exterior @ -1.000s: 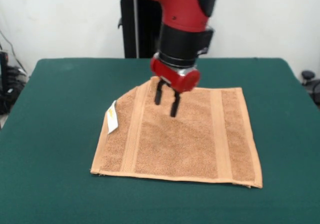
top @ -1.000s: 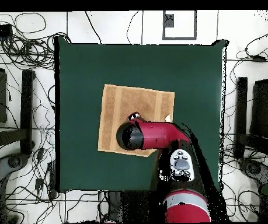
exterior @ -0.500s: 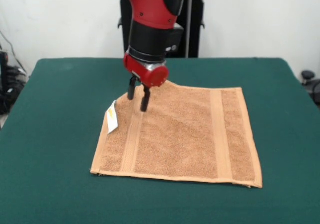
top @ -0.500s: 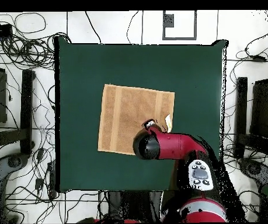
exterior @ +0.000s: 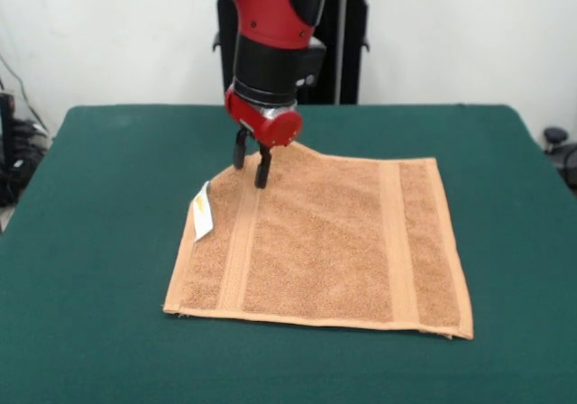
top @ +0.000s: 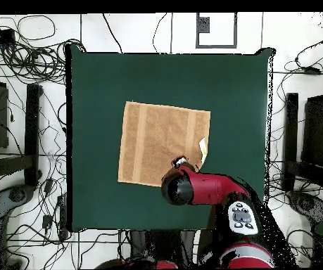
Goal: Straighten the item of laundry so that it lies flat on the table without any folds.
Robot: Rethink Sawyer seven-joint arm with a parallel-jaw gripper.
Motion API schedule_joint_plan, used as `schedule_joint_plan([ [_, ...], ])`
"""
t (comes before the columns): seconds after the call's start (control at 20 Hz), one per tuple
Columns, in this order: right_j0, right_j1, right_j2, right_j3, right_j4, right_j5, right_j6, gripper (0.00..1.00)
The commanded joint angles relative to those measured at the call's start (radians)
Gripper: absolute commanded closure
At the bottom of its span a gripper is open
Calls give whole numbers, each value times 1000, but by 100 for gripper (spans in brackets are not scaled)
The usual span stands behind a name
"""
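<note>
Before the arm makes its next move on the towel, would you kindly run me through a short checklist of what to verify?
1. Towel flat everywhere: not ok; the far corner by the gripper looks folded, cutting that corner off at a slant.
2. Gripper placed at that corner: ok; it hangs right over the slanted edge.
3. Gripper open, ready to grasp: ok; a gap shows between its two tips.
4. Gripper touching the cloth: cannot tell from either view.
5. Table has bare green room beyond the corner for pulling it out: ok.
6. White tag away from the gripper: ok; it sticks out at the towel's side edge.
</note>
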Motion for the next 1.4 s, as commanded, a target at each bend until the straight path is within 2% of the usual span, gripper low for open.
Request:
schedule_joint_plan([
  [0.05,-29,26,71,132,-18,-46,39,0],
  [0.25,-77,10,117,184,-11,-27,26,0],
  [0.55,-32,-29,89,254,6,-50,70,0],
  [0.8,-53,-31,126,283,27,-55,76,0],
  [1.05,-71,-41,164,316,48,-158,121,0],
  [1.4,-83,-92,188,357,68,-181,130,0],
])
